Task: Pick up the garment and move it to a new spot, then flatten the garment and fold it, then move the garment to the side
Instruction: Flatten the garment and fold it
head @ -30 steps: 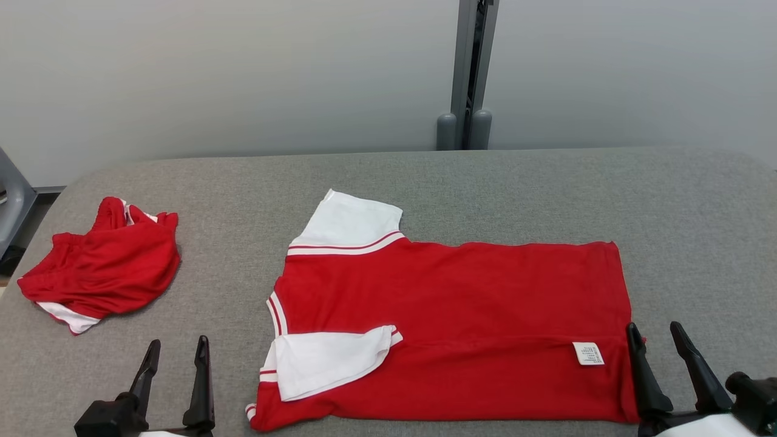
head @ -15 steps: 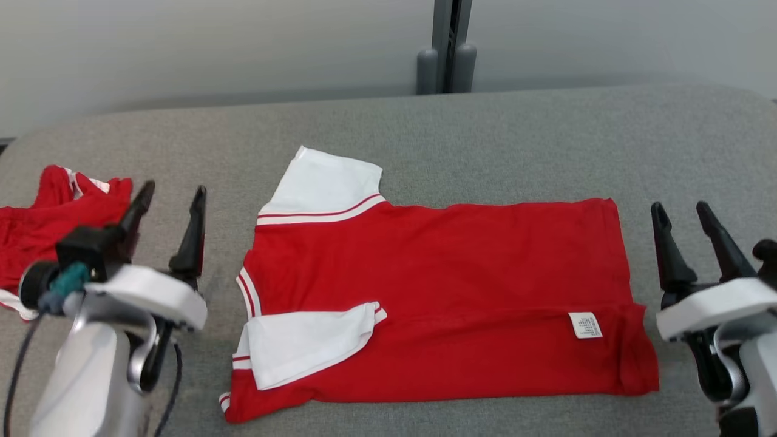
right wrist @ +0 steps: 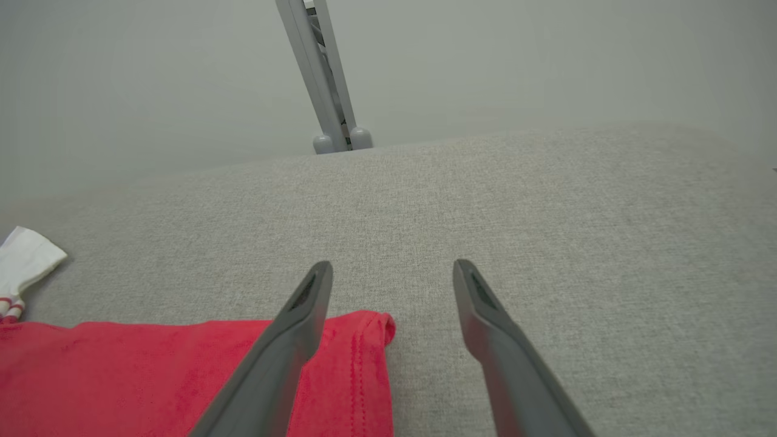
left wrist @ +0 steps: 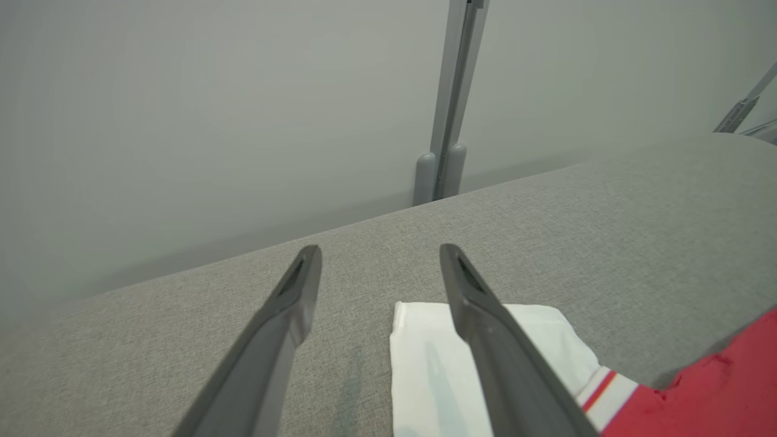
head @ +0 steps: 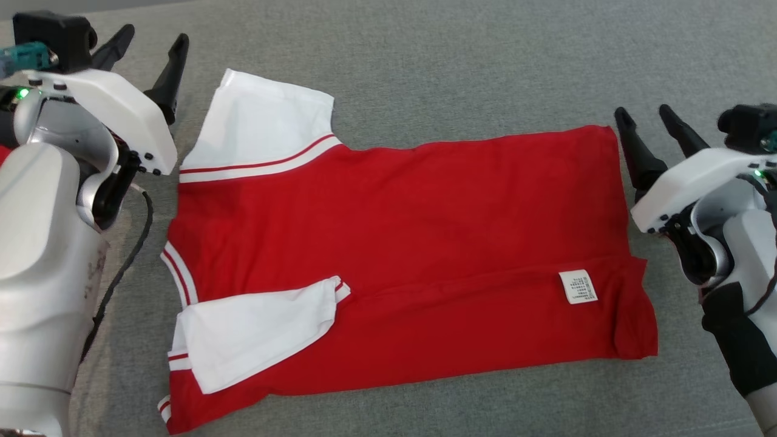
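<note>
The red T-shirt (head: 394, 243) is lying spread across the middle of the grey table (head: 455, 67), with its collar end toward nine o'clock and its hem toward three. The left gripper (head: 155, 37) is hovering at the shirt's ten o'clock, fingers apart and empty, beside the far white sleeve (head: 261, 127). The right gripper (head: 643, 112) is hanging at two o'clock, fingers likewise apart, by the far hem corner (right wrist: 364, 340).

The near sleeve (head: 255, 334) is lying folded onto the body, and the hem is puckering at four o'clock near the care label (head: 577, 286). If the fingers are pinching only one layer, the fold is likely going to drag crooked, and uneven lifting is risking fresh wrinkles. Whether the right fingers are clearing the cloth, I cannot quite judge.
</note>
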Robot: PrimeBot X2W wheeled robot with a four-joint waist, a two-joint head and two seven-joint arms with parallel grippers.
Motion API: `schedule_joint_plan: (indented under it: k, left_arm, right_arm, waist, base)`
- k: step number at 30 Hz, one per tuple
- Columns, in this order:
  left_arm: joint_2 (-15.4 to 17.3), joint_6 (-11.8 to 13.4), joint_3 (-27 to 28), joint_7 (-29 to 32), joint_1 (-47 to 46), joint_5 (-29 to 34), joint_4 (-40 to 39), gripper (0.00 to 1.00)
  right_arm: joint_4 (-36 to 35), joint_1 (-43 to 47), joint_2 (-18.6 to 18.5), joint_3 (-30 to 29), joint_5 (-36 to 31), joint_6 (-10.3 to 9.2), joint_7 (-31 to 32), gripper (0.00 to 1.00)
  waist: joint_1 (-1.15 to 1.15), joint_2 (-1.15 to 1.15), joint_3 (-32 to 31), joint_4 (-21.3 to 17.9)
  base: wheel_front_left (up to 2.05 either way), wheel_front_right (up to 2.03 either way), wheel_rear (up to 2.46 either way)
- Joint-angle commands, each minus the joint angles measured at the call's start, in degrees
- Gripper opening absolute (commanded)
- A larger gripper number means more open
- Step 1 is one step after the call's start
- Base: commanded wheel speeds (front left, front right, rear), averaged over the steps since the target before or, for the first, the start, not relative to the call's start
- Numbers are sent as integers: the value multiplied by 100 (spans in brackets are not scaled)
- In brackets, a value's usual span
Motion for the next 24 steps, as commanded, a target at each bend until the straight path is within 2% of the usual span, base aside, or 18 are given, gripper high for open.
schedule_joint_plan:
  k: [1, 10, 13, 24]
  left_arm:
    - [117, 0, -200, 180, -279, -160, 152, 100]
    - [491, 0, -1006, 1063, -1049, -867, 943, 100]
    - [504, -1, -1228, 1231, -1103, -1007, 1179, 100]
    - [644, -1, -1772, 1280, -1298, -1348, 1630, 100]
  right_arm:
    - [84, -218, 5, 182, 164, 1, 161, 100]
    - [350, -921, 77, 1127, 819, 1, 981, 100]
    - [346, -1024, 70, 1337, 1025, 1, 1170, 100]
    - [340, -1187, 53, 1815, 1476, 1, 1243, 100]
  waist:
    - [0, 0, 166, -197]
    - [0, 0, 310, -533]
    - [0, 0, 353, -608]
    - [0, 0, 552, -754]
  base:
    - [0, 0, 0]
    - [0, 0, 0]
    - [0, 0, 0]
    - [0, 0, 0]
